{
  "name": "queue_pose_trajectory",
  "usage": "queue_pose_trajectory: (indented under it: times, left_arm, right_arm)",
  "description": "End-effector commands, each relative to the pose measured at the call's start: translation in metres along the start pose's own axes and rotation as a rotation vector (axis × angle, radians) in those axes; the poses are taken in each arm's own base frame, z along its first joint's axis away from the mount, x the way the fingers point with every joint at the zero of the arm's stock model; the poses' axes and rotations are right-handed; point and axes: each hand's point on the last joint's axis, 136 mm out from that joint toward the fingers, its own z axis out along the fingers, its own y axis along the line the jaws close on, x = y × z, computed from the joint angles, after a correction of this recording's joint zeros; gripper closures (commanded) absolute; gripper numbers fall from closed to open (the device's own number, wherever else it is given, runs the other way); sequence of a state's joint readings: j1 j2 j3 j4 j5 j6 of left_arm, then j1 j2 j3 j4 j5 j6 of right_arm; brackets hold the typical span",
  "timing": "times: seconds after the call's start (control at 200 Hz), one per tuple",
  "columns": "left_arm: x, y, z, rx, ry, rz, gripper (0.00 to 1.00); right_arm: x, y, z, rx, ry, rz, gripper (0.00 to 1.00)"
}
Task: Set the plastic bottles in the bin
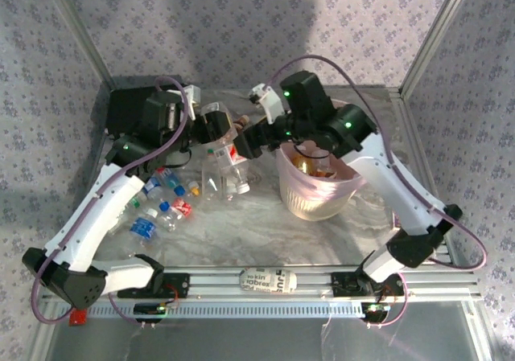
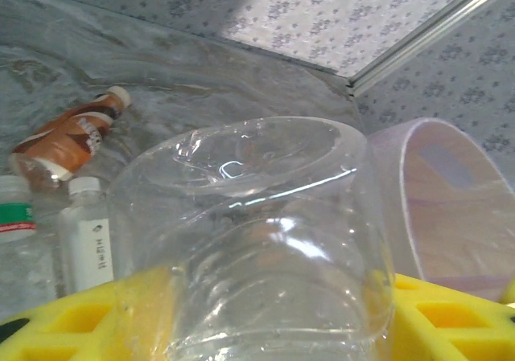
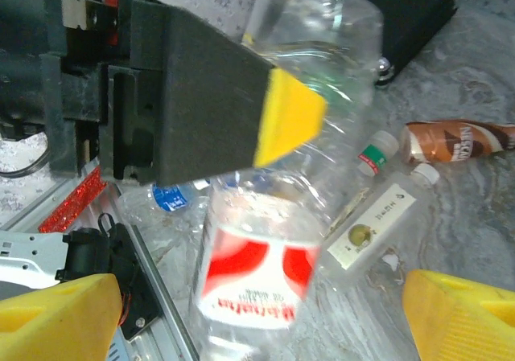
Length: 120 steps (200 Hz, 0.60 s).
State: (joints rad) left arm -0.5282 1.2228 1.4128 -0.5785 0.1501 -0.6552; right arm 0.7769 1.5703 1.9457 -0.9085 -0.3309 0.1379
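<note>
Pale pink bin [image 1: 310, 206]; clear, red-labelled bottle [image 3: 257, 274]

Soft, even light falls from above and every view is bright enough. In the overhead view a wide, dim shadow lies across the patterned back wall [image 1: 233, 31], and the picture looks pale and slightly hazy. In the left wrist view white glints streak the clear bottle [image 2: 257, 216], and its near body is soft. In the right wrist view the yellow pads [image 3: 56, 313] at the lower corners are blurred.
</note>
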Motion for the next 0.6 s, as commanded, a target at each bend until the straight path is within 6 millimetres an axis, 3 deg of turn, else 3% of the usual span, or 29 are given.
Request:
queue_pose_trajectory:
  times: [0.0, 0.205, 0.315, 0.51, 0.595]
  left_arm:
    - [-0.021, -0.027, -0.011, 0.100, -0.056, 0.022, 0.40]
    - [-0.032, -0.034, -0.016, 0.116, -0.098, 0.013, 0.40]
    - [-0.034, -0.034, -0.018, 0.121, -0.120, 0.003, 0.40]
    - [-0.035, -0.025, -0.019, 0.097, -0.156, -0.002, 0.39]
    - [-0.038, -0.024, -0.020, 0.092, -0.179, 0.003, 0.35]
  right_arm:
    - [-0.008, 0.004, 0.013, -0.016, 0.003, -0.003, 0.08]
    - [-0.011, 0.002, 0.043, -0.037, 0.026, 0.022, 0.11]
    - [-0.010, -0.002, 0.051, -0.035, 0.032, 0.033, 0.18]
    - [-0.013, -0.002, 0.051, -0.045, 0.021, 0.040, 0.39]
    - [-0.017, -0.003, 0.048, -0.039, 0.010, 0.034, 0.42]
